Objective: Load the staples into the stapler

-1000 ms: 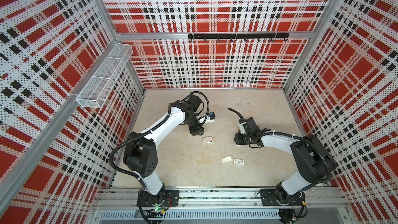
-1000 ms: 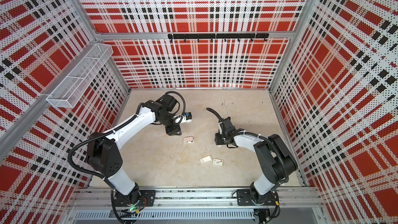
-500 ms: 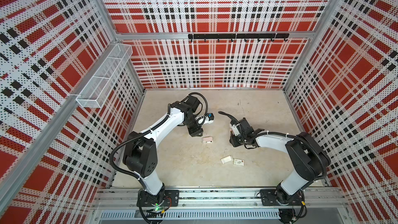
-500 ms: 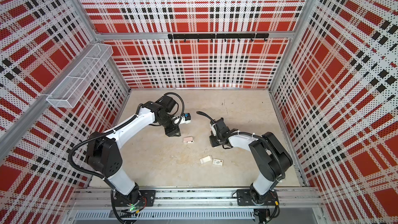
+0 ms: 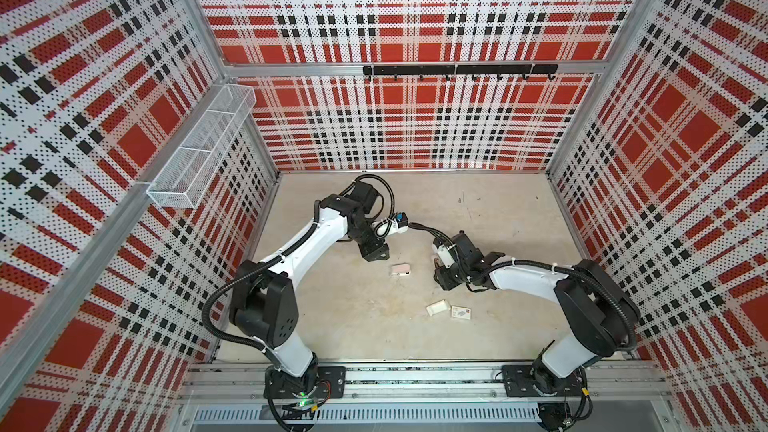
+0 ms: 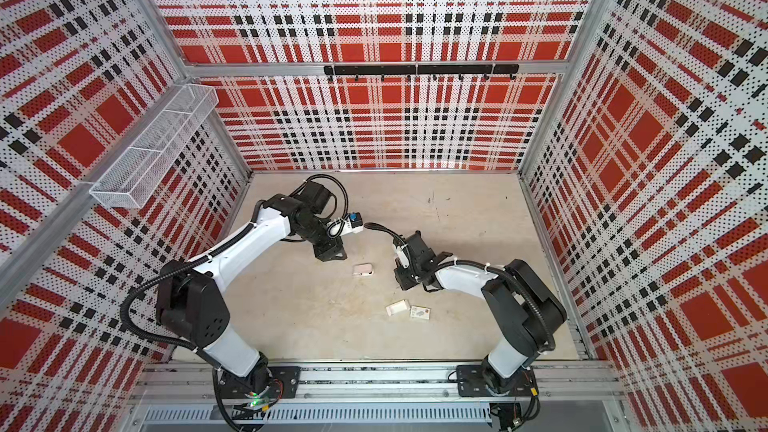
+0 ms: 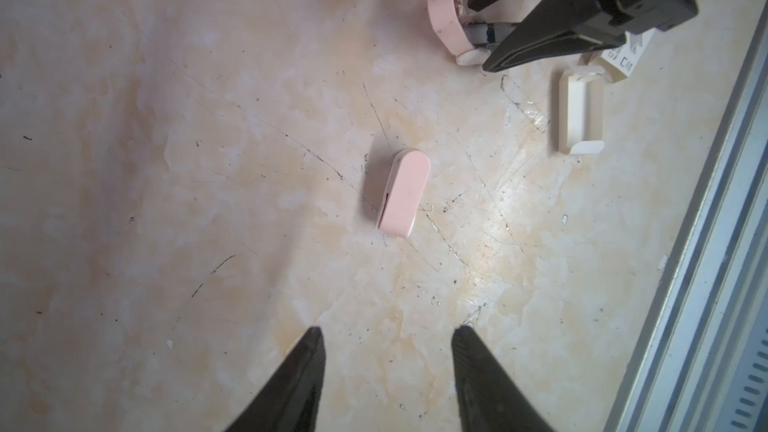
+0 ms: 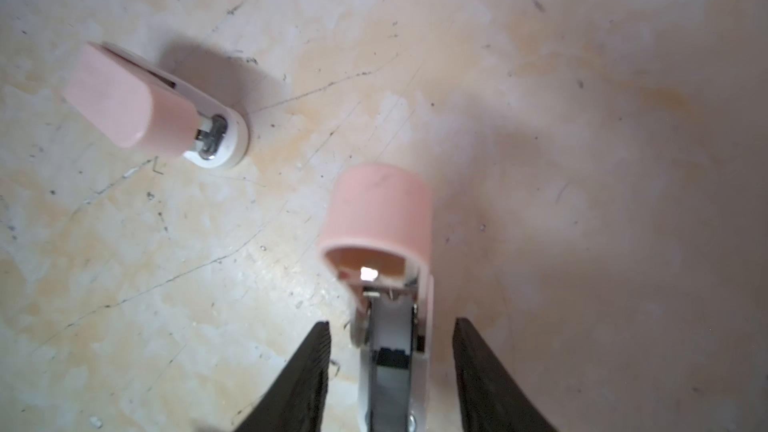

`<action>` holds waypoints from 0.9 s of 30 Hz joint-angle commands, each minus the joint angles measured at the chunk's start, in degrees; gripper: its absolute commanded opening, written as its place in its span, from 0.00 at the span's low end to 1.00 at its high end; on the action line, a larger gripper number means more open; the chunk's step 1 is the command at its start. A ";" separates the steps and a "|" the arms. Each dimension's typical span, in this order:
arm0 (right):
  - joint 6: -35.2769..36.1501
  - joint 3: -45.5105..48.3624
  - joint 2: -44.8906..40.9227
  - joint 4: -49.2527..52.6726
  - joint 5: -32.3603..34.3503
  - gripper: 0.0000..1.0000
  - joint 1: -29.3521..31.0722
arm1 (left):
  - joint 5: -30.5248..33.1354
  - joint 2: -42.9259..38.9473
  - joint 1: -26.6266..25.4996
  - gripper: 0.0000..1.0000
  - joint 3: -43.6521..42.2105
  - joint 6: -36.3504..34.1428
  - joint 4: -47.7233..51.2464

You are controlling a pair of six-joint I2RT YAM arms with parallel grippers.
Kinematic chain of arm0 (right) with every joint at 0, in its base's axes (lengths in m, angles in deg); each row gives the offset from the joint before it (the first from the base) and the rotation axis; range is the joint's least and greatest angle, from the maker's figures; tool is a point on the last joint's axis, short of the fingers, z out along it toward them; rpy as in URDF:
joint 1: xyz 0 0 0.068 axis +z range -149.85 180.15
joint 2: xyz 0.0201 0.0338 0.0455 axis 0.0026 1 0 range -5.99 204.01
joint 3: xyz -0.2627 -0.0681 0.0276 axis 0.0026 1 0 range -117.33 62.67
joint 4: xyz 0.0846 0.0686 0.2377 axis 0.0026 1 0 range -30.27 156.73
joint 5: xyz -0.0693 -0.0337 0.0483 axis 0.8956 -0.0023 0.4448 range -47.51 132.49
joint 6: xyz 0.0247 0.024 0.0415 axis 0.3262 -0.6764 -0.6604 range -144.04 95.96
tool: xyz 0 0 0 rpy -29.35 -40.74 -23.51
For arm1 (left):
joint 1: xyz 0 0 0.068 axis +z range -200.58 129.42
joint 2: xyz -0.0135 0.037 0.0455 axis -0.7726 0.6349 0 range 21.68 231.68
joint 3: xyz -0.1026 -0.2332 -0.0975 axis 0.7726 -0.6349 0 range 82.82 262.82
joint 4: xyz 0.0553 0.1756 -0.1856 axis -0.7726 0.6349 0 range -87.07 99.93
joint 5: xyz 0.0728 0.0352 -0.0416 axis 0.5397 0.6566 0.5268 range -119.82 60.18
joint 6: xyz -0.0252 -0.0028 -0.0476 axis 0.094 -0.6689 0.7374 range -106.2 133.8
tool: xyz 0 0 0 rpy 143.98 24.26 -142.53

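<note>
Two pale pink staplers are in view. One lies shut on the floor (image 5: 401, 270) (image 7: 403, 193) (image 8: 153, 105), ahead of my left gripper (image 7: 388, 329) (image 5: 376, 253), which hangs open and empty above the floor. The other stapler (image 8: 386, 284) (image 7: 446, 22) has its lid swung open. It lies between the fingers of my right gripper (image 8: 392, 324) (image 7: 477, 35), which is open with a gap on each side. Grey metal shows in its channel (image 8: 388, 392); I cannot tell whether that is the staples. No loose staples are visible.
A small white cardboard tray (image 5: 438, 308) (image 7: 579, 118) looks empty, and a printed white sleeve (image 5: 461, 312) (image 7: 623, 56) lies beside it, nearer the front. A wire basket (image 5: 199, 151) hangs on the left wall. An aluminium rail (image 5: 415, 380) runs along the front.
My right arm has swung left toward the middle of the floor, closer to the shut stapler. The left arm has stayed where it was.
</note>
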 commanded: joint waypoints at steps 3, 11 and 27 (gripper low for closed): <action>-3.63 -0.86 -4.92 1.43 0.49 0.49 -0.60 | -1.92 -0.78 -0.64 0.54 0.09 0.29 -0.79; -11.42 3.49 -14.92 4.14 -6.67 0.36 -0.92 | -3.35 1.24 -2.20 0.54 1.42 2.29 -3.11; -18.27 7.08 -6.93 -2.97 -18.81 0.25 -1.02 | -5.07 3.94 -4.14 0.55 5.10 4.81 -4.97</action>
